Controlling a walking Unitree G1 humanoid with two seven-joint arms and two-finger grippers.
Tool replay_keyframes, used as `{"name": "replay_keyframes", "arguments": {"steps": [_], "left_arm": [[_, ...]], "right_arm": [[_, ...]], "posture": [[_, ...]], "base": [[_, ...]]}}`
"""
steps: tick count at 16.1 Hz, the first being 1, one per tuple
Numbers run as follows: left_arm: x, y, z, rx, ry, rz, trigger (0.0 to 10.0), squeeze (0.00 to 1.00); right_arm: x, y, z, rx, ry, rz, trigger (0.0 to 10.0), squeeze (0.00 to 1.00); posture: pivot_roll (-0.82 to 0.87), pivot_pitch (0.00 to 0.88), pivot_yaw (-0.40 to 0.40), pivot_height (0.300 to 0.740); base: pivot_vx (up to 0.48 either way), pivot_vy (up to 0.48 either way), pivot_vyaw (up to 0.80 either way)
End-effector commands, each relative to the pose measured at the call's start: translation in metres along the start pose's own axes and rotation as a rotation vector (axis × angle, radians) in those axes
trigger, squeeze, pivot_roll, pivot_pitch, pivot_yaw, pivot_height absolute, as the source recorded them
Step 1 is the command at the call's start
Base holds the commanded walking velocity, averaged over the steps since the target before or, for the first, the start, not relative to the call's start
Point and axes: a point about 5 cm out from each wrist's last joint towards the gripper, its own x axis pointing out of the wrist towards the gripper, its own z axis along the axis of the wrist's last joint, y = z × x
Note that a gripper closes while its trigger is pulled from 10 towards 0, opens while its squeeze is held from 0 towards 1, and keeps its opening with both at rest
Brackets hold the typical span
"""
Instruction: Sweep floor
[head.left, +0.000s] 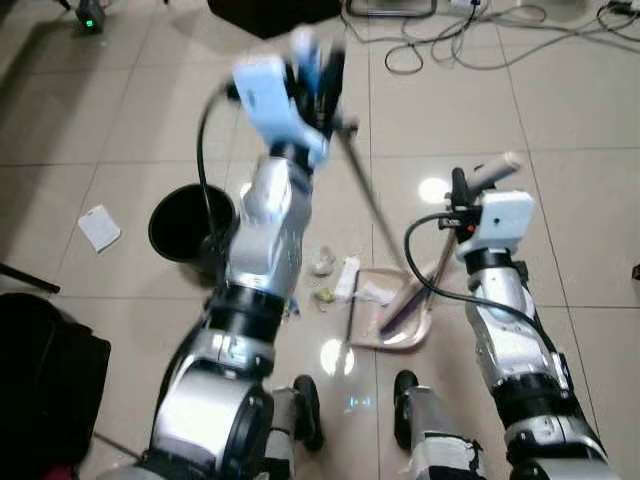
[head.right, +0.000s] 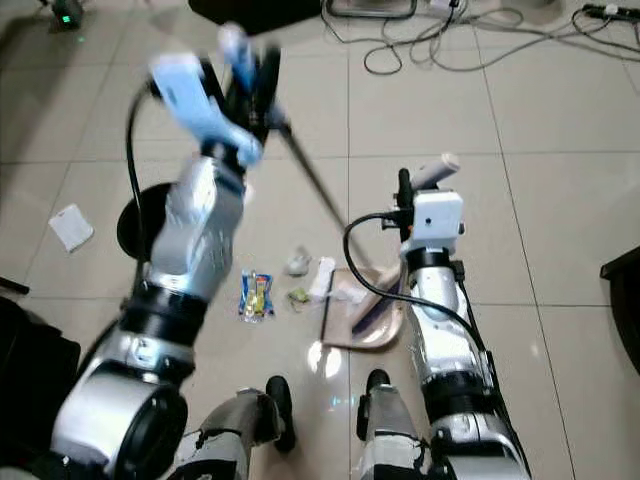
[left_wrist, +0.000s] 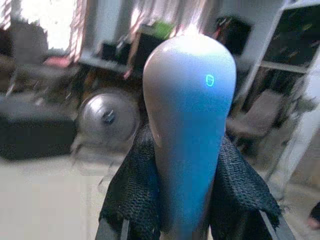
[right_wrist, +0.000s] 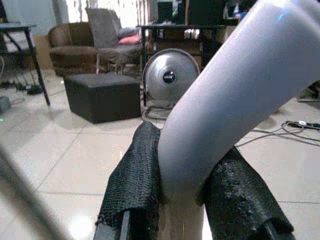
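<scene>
Half the dustpan (head.left: 392, 310) behind broom (head.left: 370, 205).

Pale glossy floor tiles (head.left: 580, 110) reflect ceiling light, with cables (head.left: 470, 40) trailing across them. A brown armchair (right_wrist: 75, 42), a dark square ottoman (right_wrist: 102, 96) and a round silver fan (right_wrist: 169, 76) stand before bright windows (left_wrist: 50, 17).

- The left arm is raised high and bent at the elbow, the wrist blurred — the left gripper (head.left: 318, 75) is closed around the blue broom handle (left_wrist: 190, 130).
- The right arm is held lower, forearm upright — the right gripper (head.left: 470, 185) is clamped on the pale dustpan handle (right_wrist: 235, 100).
- Both feet are seen planted on the floor below.
</scene>
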Motion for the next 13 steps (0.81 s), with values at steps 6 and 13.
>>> {"name": "replay_keyframes", "arguments": {"steps": [6,13], "left_arm": [[0.002,0.042,0.045,0.169,-0.046,-0.037,10.0,0.00],[-0.020,0.058,0.021,0.361,0.059,-0.016,10.0,0.00]], "right_arm": [[-0.023,-0.029,0.008,0.033,-0.029,-0.105,10.0,0.00],[-0.032,-0.039,0.051,0.120,-0.142,-0.093,10.0,0.00]], "posture": [[-0.04,0.112,0.112,0.740],[-0.06,0.099,0.112,0.740]], "base": [[0.000,0.000,0.00],[0.000,0.000,0.00]]}}
